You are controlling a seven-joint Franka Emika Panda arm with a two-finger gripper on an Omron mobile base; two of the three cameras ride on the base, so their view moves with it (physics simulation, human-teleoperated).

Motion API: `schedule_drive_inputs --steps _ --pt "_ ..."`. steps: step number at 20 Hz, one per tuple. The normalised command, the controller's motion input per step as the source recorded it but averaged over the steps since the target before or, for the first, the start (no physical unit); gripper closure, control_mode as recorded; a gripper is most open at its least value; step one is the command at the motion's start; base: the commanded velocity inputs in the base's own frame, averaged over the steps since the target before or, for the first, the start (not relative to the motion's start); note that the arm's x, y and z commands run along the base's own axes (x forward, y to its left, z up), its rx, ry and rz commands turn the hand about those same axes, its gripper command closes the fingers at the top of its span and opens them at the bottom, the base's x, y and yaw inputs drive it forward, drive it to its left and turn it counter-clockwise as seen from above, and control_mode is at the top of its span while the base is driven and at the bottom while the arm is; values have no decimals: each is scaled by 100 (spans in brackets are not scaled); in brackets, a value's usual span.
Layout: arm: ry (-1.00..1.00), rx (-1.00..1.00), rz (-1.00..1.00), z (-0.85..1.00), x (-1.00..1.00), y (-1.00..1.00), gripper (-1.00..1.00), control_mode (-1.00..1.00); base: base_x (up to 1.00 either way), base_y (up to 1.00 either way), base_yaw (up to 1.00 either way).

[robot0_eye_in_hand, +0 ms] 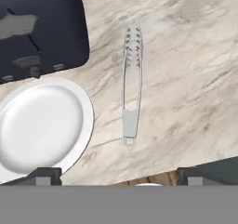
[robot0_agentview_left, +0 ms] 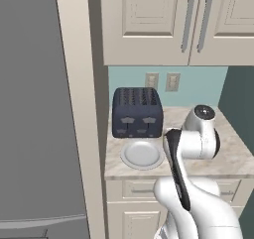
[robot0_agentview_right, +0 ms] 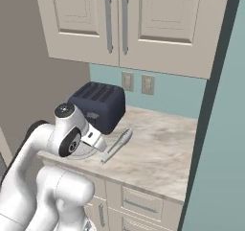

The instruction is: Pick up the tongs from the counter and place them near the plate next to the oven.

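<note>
The slim silver tongs (robot0_eye_in_hand: 131,86) lie flat on the small marble-look top (robot0_eye_in_hand: 186,56), just right of the white plate (robot0_eye_in_hand: 39,125). The dark oven (robot0_eye_in_hand: 39,30) stands directly behind the plate. My gripper (robot0_eye_in_hand: 120,175) hovers above the top's front edge, open, with nothing between its fingertips (robot0_eye_in_hand: 44,175). From the right base, the tongs (robot0_agentview_right: 116,146) rest beside the oven (robot0_agentview_right: 98,105), with my arm covering most of the plate. The left base view has the plate (robot0_agentview_left: 142,153) in front of the oven (robot0_agentview_left: 137,112); my arm hides the tongs there. The sink counter is out of view.
A tall grey fridge (robot0_agentview_left: 30,109) and a beige panel bound the small top on the left. A teal side wall (robot0_agentview_right: 215,129) closes the right. Upper cabinets (robot0_agentview_right: 119,24) hang overhead, two outlets (robot0_agentview_left: 161,82) sit on the back wall, and drawers (robot0_agentview_right: 139,206) lie below.
</note>
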Motion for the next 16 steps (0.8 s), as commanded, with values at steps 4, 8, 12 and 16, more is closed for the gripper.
schedule_drive_inputs --steps 4,8,12,16 --pt "-14 -23 0 4 -100 93 -100 -100 0 0 0" --pt "-20 -18 0 -16 -100 61 -100 -100 0 0 0" --pt "-17 -11 1 -32 -87 21 -100 -100 0 0 0" --pt "-15 -1 0 -19 -68 0 -100 -100 0 0 0"
